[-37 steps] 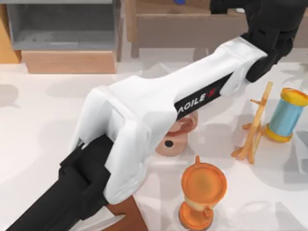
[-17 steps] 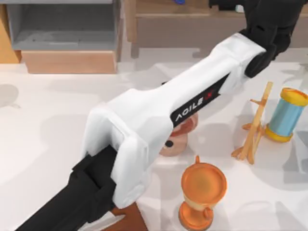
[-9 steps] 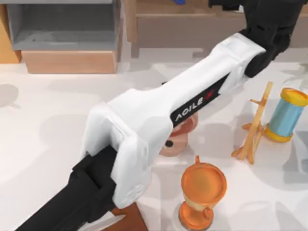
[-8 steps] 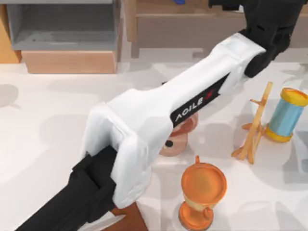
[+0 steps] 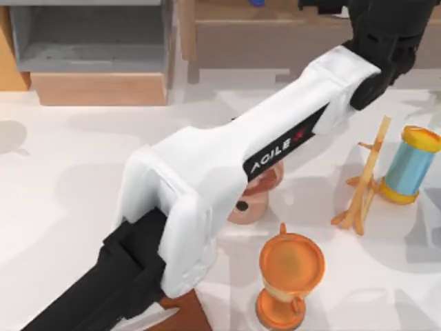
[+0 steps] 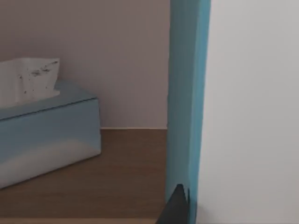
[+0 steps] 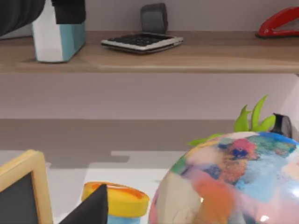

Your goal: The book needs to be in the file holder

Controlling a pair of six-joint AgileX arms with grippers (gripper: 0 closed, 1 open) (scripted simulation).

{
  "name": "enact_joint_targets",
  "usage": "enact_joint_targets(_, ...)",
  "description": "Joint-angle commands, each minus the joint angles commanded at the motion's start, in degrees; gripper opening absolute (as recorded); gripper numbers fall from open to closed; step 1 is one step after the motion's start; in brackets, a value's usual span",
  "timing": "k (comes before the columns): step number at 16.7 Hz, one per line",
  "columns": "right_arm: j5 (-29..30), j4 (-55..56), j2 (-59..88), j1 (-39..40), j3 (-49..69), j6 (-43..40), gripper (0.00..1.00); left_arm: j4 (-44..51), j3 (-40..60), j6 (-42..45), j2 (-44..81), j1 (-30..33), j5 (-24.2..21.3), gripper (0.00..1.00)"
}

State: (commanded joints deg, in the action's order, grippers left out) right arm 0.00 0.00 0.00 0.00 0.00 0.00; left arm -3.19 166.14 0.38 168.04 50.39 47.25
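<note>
The teal-blue book (image 6: 187, 102) stands upright on the long wooden shelf (image 7: 196, 58), its white face (image 6: 252, 112) beside the cover. From the right wrist view it is a white and teal block (image 7: 58, 39) with my left gripper (image 7: 67, 9) clamped over its top, shut on it. One dark fingertip (image 6: 175, 207) lies against the teal cover. In the top view my left arm reaches across the table to the shelf at the back right, where the left gripper (image 5: 386, 27) covers the book. The grey file holder (image 5: 89, 41) with its tan base block stands at the back left, open and empty.
On the shelf are a pale blue tissue box (image 6: 46, 135), a calculator (image 7: 140, 41) and a red stapler (image 7: 280, 21). An orange cup (image 5: 289, 276), a wooden stand (image 5: 365, 179) and a blue spool (image 5: 410, 165) are at the table's right. My right gripper (image 7: 93, 207) is parked beside a colourful ball (image 7: 229, 182).
Since the earliest frame my left arm has shifted a little to the right, toward the shelf. Over the last second it has hardly moved.
</note>
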Motion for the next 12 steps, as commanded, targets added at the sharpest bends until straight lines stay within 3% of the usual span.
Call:
enact_joint_targets(8,0.0,0.0,0.0,0.0,0.0,0.0,1.00,1.0,-0.3,0.3,-1.0,0.0,-0.1,0.00)
enact_joint_targets(12,0.0,0.0,0.0,0.0,0.0,0.0,1.00,-0.2,-7.6,4.4,-6.3,0.2,-2.2,0.00)
